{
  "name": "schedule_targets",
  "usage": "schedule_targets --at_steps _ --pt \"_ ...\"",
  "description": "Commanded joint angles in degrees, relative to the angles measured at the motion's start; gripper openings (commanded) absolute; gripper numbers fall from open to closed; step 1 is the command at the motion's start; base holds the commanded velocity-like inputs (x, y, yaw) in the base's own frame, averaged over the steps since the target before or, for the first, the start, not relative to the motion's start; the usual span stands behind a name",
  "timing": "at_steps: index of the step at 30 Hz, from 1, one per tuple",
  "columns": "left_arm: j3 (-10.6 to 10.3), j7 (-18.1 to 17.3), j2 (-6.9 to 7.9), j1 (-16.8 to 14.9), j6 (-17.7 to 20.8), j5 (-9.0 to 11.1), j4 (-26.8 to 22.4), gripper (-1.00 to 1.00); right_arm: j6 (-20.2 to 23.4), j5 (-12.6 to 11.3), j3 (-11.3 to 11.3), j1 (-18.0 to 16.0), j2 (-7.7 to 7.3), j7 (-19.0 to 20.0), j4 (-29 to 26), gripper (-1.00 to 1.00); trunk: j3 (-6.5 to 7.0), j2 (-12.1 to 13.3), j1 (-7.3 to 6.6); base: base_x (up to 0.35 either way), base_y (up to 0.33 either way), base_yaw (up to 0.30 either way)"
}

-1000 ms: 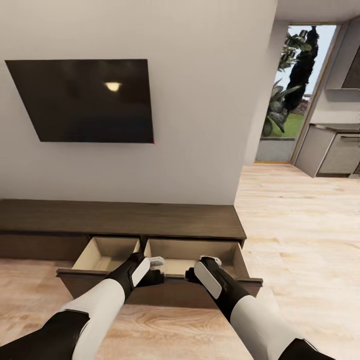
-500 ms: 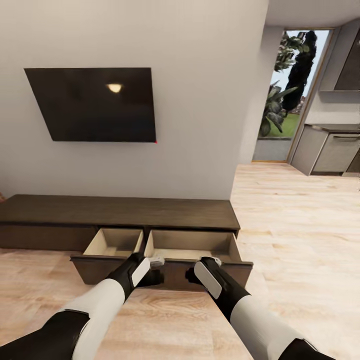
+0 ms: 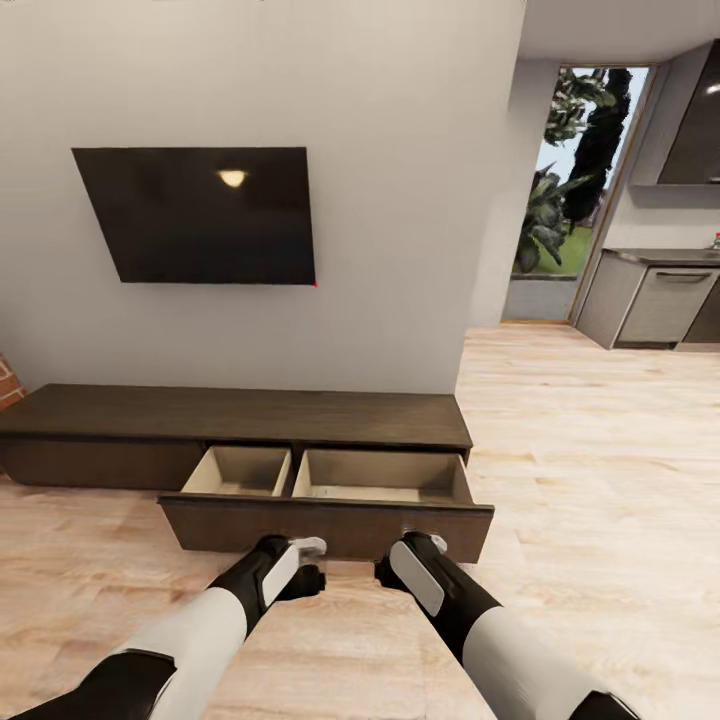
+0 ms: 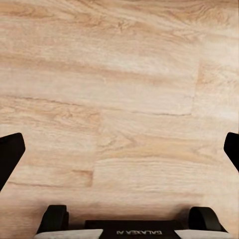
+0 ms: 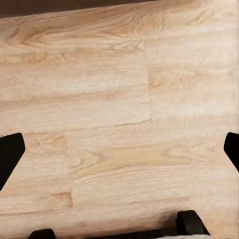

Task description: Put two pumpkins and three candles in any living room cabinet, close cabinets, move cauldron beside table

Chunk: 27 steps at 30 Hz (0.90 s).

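The cabinet (image 3: pixel 240 418) is standing low against the white wall (image 3: pixel 400 200) in the head view, long and dark brown, with one wide drawer (image 3: pixel 330 495) hanging open toward the robot. Inside the drawer two pale beige compartments are showing, a smaller one on the left and a wider one on the right, and both are lying bare as far as the head view reaches. Above the left part of the cabinet one black television (image 3: pixel 205 215) is hanging on the wall. Just in front of the drawer's dark front panel the two arms are reaching forward and down: the left gripper (image 3: pixel 305 580) is hovering over the wood floor (image 3: pixel 600 480) near the panel's middle, and the right gripper (image 3: pixel 385 572) is hovering just beside it, both apart from the panel. Farther right, a glass door (image 3: pixel 575 190) is showing green plants outside, and grey kitchen units (image 3: pixel 655 300) are standing at the far right edge. The wrist views are giving what the head view is hiding, namely the finger spread. In the left wrist view the left gripper's two dark fingertips (image 4: pixel 10 154) are sitting at opposite edges of the picture, spread wide and released, with floor planks between them. In the right wrist view the right gripper's fingertips (image 5: pixel 10 152) are likewise spread wide and released over the floor, and a thin dark strip is running along the far edge.
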Motion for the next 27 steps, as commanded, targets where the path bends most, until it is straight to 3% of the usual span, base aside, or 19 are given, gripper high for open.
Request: schedule_targets --at_steps 1,5,9,12,18,23,27 --pt "-0.1 0.0 0.0 0.7 -0.6 0.0 0.0 1.0 -0.2 0.0 0.0 0.1 0.0 0.1 0.4 1.0 0.19 0.4 -0.23 -0.022 0.0 0.0" --pt "-0.3 0.1 0.15 3.8 -3.6 -0.1 0.1 1.0 -3.3 0.3 -0.1 2.7 0.0 0.4 2.9 1.0 0.91 2.0 -1.11 -0.01 0.0 0.0" --pt "-0.4 0.5 3.77 6.1 -7.0 0.0 0.2 1.0 -9.9 0.6 0.0 6.5 0.0 0.5 4.8 1.0 1.6 3.6 -1.99 -0.002 0.0 0.021" --pt "-0.3 3.4 5.88 7.6 -10.2 0.0 1.3 1.0 -13.1 0.9 0.1 8.5 0.0 0.4 5.2 1.0 2.03 4.8 -2.65 -0.001 0.0 0.12" --pt "-0.2 7.7 6.8 9.2 -15.9 0.1 6.4 1.0 -14.6 1.0 0.3 11.5 -0.7 0.4 5.3 1.0 3.04 7.2 -3.96 0.0 0.0 0.043" --pt "-0.3 8.1 7.06 14.8 -24.2 -0.1 7.8 1.0 -18.8 1.0 0.4 12.9 -1.23 0.5 5.4 1.0 3.75 8.8 -4.84 0.0 0.0 0.006" --pt "-0.5 8.1 6.96 16.7 -26.9 -0.2 8.1 1.0 -19.9 0.9 0.5 13.6 -1.17 0.5 5.4 1.0 3.75 8.8 -4.84 0.0 0.0 0.146"
